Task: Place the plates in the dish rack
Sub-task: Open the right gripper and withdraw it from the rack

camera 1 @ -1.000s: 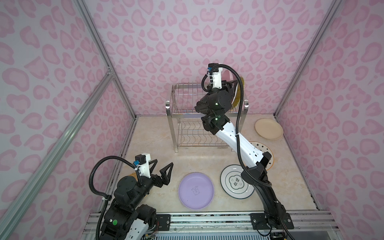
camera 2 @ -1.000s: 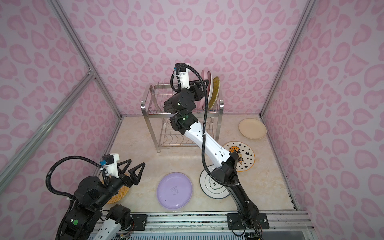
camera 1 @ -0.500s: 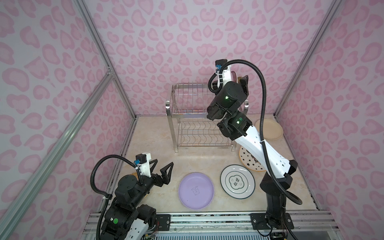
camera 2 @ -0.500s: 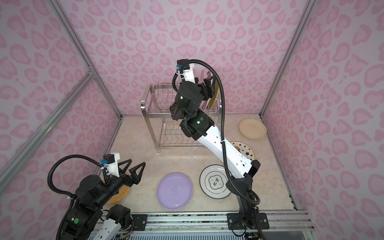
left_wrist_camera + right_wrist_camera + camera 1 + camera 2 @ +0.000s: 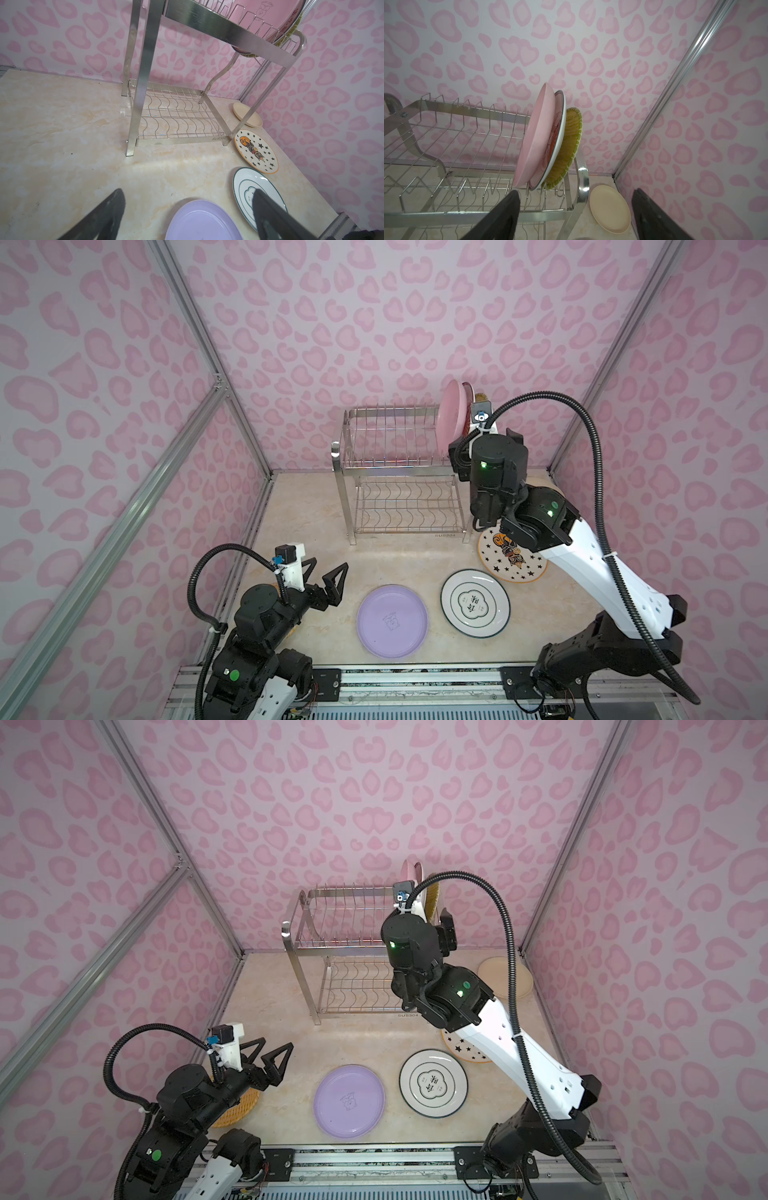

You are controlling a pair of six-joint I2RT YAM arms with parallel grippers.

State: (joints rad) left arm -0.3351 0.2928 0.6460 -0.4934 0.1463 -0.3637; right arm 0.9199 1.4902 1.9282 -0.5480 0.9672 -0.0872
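Loading looks partway done, I'd say between plates. The right gripper (image 5: 576, 196) is hanging by the right end of the dish rack (image 5: 395, 466), upper middle of both top views, fingers spread wide and carrying nothing. The left gripper (image 5: 326, 566) is hovering at lower left, also spread and empty.

Counting eight plates in all:
- Three are standing on edge in the upper tier, packed at its right end: pink plate (image 5: 535, 135), orange-radial plate (image 5: 557, 141), yellow striped plate (image 5: 572, 141).
- Five are lying flat on the table: lilac plate (image 5: 392, 620) at lower centre, ring-emblem plate (image 5: 475, 603) just right of it, star plate (image 5: 509, 558) by the rack's front right leg, cream plate (image 5: 490, 975) at the right behind the arm, woven plate (image 5: 243, 1108) mostly hiding under the left arm.
- One rack, two arms.

My guess is the next move is dropping down to a flat plate. The cream one is sitting closest to the right gripper. Flat plates are needing a rim pinch, then tipping upright into a free slot left of the pink one.
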